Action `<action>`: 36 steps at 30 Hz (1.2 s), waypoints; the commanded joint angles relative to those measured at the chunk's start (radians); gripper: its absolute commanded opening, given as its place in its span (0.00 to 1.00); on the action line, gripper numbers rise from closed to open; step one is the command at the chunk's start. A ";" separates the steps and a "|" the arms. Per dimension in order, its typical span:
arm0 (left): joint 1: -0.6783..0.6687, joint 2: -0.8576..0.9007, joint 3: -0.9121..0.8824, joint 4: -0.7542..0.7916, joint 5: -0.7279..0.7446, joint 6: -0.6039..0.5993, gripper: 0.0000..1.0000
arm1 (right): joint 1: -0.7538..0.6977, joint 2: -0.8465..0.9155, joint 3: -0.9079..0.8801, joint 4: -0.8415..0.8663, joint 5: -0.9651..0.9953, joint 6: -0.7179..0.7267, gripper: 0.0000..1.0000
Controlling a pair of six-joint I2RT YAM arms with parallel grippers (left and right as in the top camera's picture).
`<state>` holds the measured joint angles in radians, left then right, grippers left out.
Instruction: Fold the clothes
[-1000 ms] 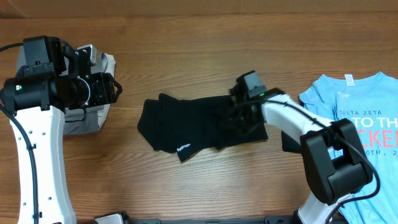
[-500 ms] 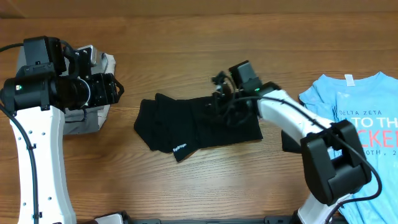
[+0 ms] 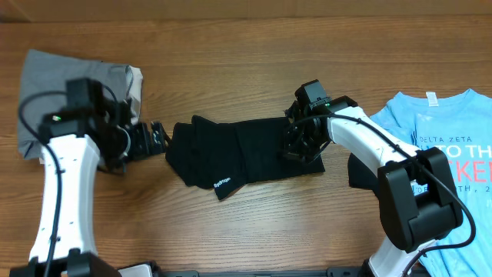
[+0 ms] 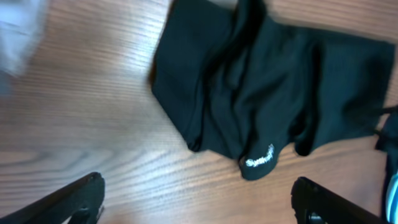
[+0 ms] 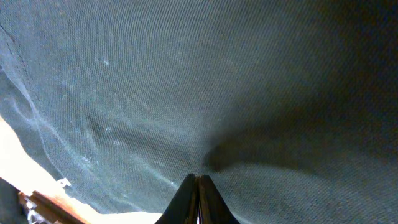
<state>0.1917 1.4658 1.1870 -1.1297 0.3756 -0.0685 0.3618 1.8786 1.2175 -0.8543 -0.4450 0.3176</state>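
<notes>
Black fabric garment (image 3: pixel 246 150) lying on brown wooden table (image 3: pixel 231 46) between the two arms — not gripped.

R gripper (image 3: pixel 301 148) down on right edge of the garment; in right wrist view fingertips (image 5: pixel 189 200) pressed together w/ no gap, dark cloth smooth just beyond the tips, so shut on nothing. L gripper (image 3: pixel 156 140) just beside left edge of the garment, apart from it; in left wrist view both fingers (image 4: pixel 71 198) spread wide — released, only table wood between. Garment partly folded, layers overlapping, small white logo (image 4: pixel 258 157) on lower-left corner flap. Crumpled grey cloth (image 3: pixel 69 77) at far left, by the L arm. Light blue T-shirt w/ printed letters (image 3: pixel 442 131) at right edge of table, apart from the black fabric garment.
</notes>
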 commanded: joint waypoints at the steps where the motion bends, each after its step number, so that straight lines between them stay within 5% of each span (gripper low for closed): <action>1: -0.002 0.005 -0.130 0.107 0.068 -0.026 1.00 | 0.005 -0.022 0.019 0.004 -0.020 -0.044 0.04; 7: -0.001 0.057 -0.262 0.367 0.019 -0.024 1.00 | 0.046 -0.022 0.019 0.015 -0.170 -0.235 0.04; 15: -0.003 0.236 -0.285 0.618 0.071 0.020 0.99 | 0.087 -0.023 0.019 0.022 -0.186 -0.248 0.04; 20: -0.003 0.373 -0.285 0.612 0.257 0.115 0.76 | 0.087 -0.023 0.019 0.022 -0.185 -0.248 0.04; 23: -0.002 0.415 -0.285 0.577 0.317 0.153 0.30 | 0.087 -0.022 0.019 0.022 -0.185 -0.248 0.04; 25: 0.002 0.419 -0.285 0.536 0.316 0.171 0.13 | 0.087 -0.023 0.019 0.022 -0.185 -0.248 0.04; 27: 0.008 0.417 -0.280 0.493 0.312 0.171 0.04 | 0.087 -0.024 0.022 0.025 -0.185 -0.248 0.04; 36: 0.058 0.417 -0.238 0.212 0.211 0.214 0.04 | 0.087 -0.070 0.054 0.037 -0.179 -0.247 0.04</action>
<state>0.2306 1.8668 0.9234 -0.8833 0.6418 0.0959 0.4484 1.8641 1.2308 -0.8219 -0.6205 0.0780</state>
